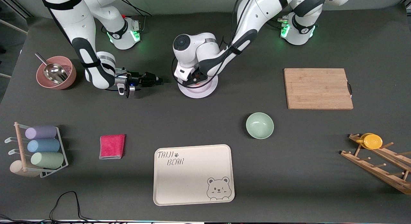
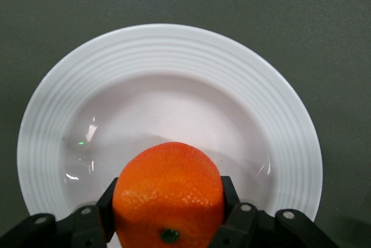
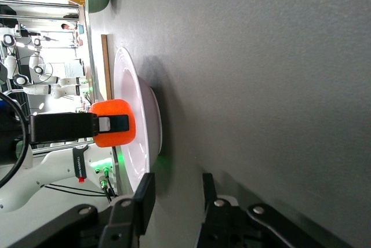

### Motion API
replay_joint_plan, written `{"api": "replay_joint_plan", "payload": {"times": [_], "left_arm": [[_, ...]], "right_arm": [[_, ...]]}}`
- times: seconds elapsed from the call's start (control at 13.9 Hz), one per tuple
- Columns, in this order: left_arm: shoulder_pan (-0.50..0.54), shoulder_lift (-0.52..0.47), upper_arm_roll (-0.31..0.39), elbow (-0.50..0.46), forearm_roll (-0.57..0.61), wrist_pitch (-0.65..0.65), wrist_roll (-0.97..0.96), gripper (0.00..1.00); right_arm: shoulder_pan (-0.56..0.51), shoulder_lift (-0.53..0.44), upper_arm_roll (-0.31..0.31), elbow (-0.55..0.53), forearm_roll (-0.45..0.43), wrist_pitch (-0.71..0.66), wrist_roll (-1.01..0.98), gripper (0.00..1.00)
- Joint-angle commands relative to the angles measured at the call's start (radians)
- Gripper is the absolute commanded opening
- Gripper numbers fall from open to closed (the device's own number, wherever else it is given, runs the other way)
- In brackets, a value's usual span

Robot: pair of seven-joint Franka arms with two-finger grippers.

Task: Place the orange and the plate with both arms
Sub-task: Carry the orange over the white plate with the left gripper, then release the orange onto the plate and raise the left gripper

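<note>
The white plate (image 1: 197, 93) lies on the dark table midway between the two arms' bases. My left gripper (image 1: 196, 79) hangs over it, shut on the orange (image 2: 168, 193), which fills the space between the black fingers (image 2: 107, 204) just above the plate's well (image 2: 174, 103). My right gripper (image 1: 157, 79) lies level and low over the table beside the plate, toward the right arm's end, pointing at the rim. In the right wrist view it (image 3: 177, 193) is open with nothing between its fingers, and the plate (image 3: 139, 115) and orange (image 3: 113, 123) show ahead of it.
A pink bowl with a metal scoop (image 1: 56, 76) stands by the right arm. A wooden cutting board (image 1: 318, 88), green bowl (image 1: 259, 125), bear-printed tray (image 1: 193, 174), pink cloth (image 1: 112, 146), cup rack (image 1: 38, 150) and wooden rack with a yellow mug (image 1: 372, 141) lie around.
</note>
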Motion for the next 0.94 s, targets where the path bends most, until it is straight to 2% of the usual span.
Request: {"api": "replay_joint_plan", "payload": {"times": [0.0,0.07,0.43,0.65,0.72,0.86], "left_arm": [[-0.021,0.019,0.012,0.030,0.012,-0.009,0.007,0.80],[-0.021,0.020,0.012,0.029,0.014,-0.010,0.007,1.00],[-0.010,-0.001,0.011,0.036,0.015,-0.027,0.005,1.00],[0.045,-0.047,-0.005,0.049,0.000,-0.073,0.040,1.00],[0.068,-0.064,-0.017,0.050,-0.006,-0.095,0.053,1.00],[0.159,-0.089,-0.084,0.050,-0.008,-0.125,0.076,1.00]], "right_arm": [[0.001,0.018,-0.006,0.011,0.026,-0.016,-0.033,0.40],[0.001,0.023,-0.006,0.011,0.026,-0.016,-0.034,0.40],[0.002,0.024,-0.006,0.011,0.041,-0.016,-0.034,0.40],[0.004,0.023,-0.006,0.011,0.044,-0.016,-0.034,0.39],[0.006,0.023,-0.006,0.011,0.052,-0.016,-0.036,0.40],[0.013,0.023,-0.006,0.011,0.065,-0.016,-0.036,0.40]]}}
